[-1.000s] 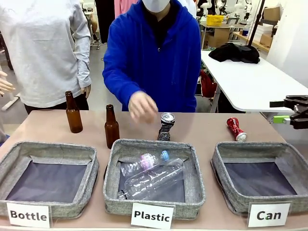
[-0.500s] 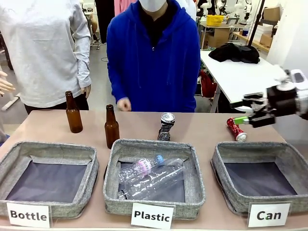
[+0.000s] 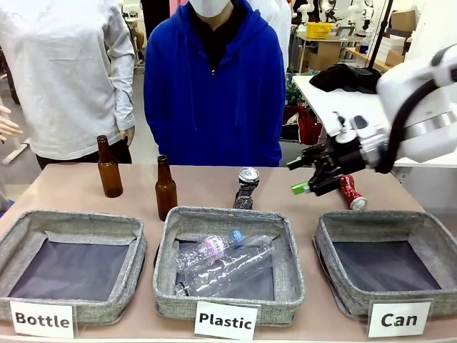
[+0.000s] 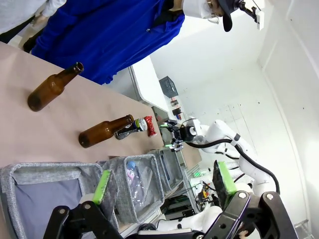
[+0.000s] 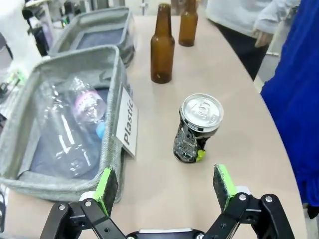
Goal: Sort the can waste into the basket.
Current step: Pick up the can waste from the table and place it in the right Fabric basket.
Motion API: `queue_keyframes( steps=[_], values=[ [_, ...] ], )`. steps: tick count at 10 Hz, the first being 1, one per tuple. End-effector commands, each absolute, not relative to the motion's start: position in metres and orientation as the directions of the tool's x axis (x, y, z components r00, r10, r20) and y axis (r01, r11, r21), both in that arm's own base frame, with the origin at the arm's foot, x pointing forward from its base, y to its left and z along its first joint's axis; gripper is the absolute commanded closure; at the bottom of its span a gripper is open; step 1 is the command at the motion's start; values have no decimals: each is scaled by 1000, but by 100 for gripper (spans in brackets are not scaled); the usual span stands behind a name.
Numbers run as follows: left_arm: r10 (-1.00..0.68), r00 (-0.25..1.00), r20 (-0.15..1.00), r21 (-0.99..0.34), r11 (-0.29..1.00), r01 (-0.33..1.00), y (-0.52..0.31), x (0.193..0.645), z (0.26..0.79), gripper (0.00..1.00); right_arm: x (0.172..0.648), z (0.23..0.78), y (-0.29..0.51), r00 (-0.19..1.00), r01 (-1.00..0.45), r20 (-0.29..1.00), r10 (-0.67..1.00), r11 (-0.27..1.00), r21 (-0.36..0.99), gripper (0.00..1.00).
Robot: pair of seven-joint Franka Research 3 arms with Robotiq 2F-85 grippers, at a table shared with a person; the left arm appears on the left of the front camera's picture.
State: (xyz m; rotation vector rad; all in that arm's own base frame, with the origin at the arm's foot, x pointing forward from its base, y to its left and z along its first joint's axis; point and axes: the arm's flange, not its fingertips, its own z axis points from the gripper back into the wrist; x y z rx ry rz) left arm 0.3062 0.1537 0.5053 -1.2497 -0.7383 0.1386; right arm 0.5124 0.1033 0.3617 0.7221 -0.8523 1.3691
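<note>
**Two cans on the table, both my grippers wide open**

The black can (image 3: 247, 188) stands upright on the tan table (image 3: 300, 196). It is crushed and crumpled down its body, with white and green print and a silver top with a pull tab. It sits just behind the far rim of the middle basket (image 3: 221, 213). The red can (image 3: 350, 191) lies on its side, pinched at the middle, with its silver end toward the Can basket (image 3: 378, 216), just beyond that basket's far rim. Both cans are outside the basket, which is grey woven fabric with a dark flat bottom and stands at my right.

By count there are two cans and three like baskets in a row. Each basket has a white card, reading "Bottle" (image 3: 41, 319), "Plastic" (image 3: 226, 321) and "Can" (image 3: 398, 319). Two brown glass bottles (image 3: 109, 168) stand upright on the table behind the left and middle baskets. Two clear plastic bottles (image 3: 228, 270) lie in the Plastic basket.

My right gripper (image 3: 298, 176) hangs over the table between the two cans, its jaws spread as wide as they go, gripping and touching nothing. In my right wrist view the black can stands just beyond the green pads (image 5: 223, 179), roughly in line with the gap between them. My left gripper (image 4: 163, 183) is also spread wide with nothing between its pads.

A person in a blue hoodie (image 3: 214, 86) stands at the far side of the table.
</note>
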Motion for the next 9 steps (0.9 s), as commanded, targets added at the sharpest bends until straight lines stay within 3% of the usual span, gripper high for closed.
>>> queue_keyframes(
  steps=[1, 9],
  values=[
    [476, 755, 451, -886, 340, 315, 154, 306, 506, 0, 531, 336, 130, -43, -992, 846, 531, 79, -99, 0],
    [476, 755, 451, -886, 340, 315, 154, 306, 506, 0, 550, 279, 179, 31, -994, 852, 523, 102, -27, 0]
  ],
)
